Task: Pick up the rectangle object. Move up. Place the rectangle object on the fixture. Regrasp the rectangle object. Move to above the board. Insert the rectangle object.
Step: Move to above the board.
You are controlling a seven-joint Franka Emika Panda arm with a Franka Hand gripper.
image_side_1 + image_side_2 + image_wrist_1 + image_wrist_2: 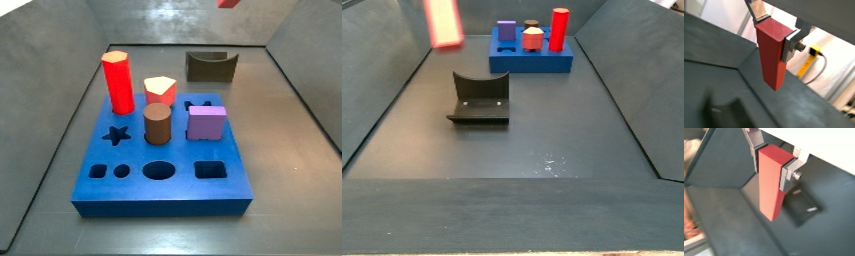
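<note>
The rectangle object [771,55], a long salmon-red block, hangs tilted in the gripper [775,34], clamped near its top and high off the floor. The fixture [480,100] sits empty on the floor, apart from the blue board [162,165], which seems to keep its square hole free.

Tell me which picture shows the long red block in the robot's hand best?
A wrist view: the rectangle object fills the frame, hanging from the hand, which grips its top. Both wrist views show it well. One side view shows it as a blur above the floor; another catches only a tip.
</note>
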